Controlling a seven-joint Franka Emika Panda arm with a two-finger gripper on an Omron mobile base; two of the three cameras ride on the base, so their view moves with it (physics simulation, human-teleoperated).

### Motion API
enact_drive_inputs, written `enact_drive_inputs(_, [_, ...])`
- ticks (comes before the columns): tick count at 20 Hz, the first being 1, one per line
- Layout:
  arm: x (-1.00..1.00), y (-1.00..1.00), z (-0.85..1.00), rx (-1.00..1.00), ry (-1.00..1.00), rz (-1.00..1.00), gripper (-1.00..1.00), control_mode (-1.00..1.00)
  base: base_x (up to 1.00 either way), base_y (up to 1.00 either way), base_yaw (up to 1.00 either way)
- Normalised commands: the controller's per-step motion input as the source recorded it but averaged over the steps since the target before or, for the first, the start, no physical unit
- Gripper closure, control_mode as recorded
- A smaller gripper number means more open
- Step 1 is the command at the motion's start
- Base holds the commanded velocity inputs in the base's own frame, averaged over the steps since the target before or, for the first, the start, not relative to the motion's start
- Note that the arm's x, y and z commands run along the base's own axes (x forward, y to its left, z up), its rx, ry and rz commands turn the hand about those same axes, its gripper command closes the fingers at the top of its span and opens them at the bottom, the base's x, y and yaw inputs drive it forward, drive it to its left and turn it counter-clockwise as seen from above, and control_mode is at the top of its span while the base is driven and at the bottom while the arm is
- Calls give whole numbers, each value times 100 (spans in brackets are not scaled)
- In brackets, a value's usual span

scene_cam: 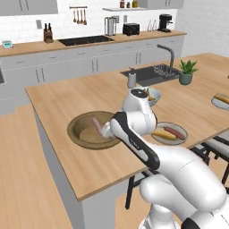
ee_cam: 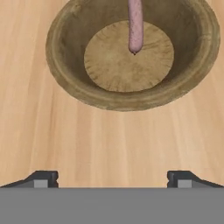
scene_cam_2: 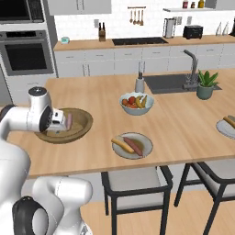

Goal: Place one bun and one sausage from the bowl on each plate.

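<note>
Nearest my hand camera stand the two dark tips of my claw, spread as wide as they go with nothing between them, hovering over bare wooden desk just short of the bowl's rim. Beyond them sits the wide brown wooden bowl, and one pinkish sausage lies in it, reaching from the far wall down onto the flat bottom, its rounded end near the middle. From the left base camera my white arm bends across the bowl's right side, and the same sausage shows on the bowl's floor just left of my wrist. Right of the bowl, near the desk's front edge, rests a light-grey plate that carries a golden bun and a reddish-brown sausage lying side by side, close together. Another plate sits at the far right edge of the desk, cut off by the frame, with a bun on it; what else it holds I cannot tell. Behind the nearer plate stands a pale fruit bowl with red fruit and a banana, and further back are a soap dispenser, a dark sink with a faucet, and a small potted plant.
</note>
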Motion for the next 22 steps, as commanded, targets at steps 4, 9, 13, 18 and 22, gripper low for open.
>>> enact_drive_inputs(4, [100,7,-22,3,4,-1,-100,-100,0,0,0])
enact_drive_inputs(9, [97,43,-51,0,0,-4,-100,-100,0,0,0])
enact_drive_inputs(13, [72,25,-52,0,-9,-2,-100,-100,0,0,0])
enact_drive_inputs(18, [32,-6,-6,-1,-9,-2,-100,-100,0,0,0])
enact_drive_inputs(22, [22,0,-1,-4,1,0,-100,-100,0,0,0])
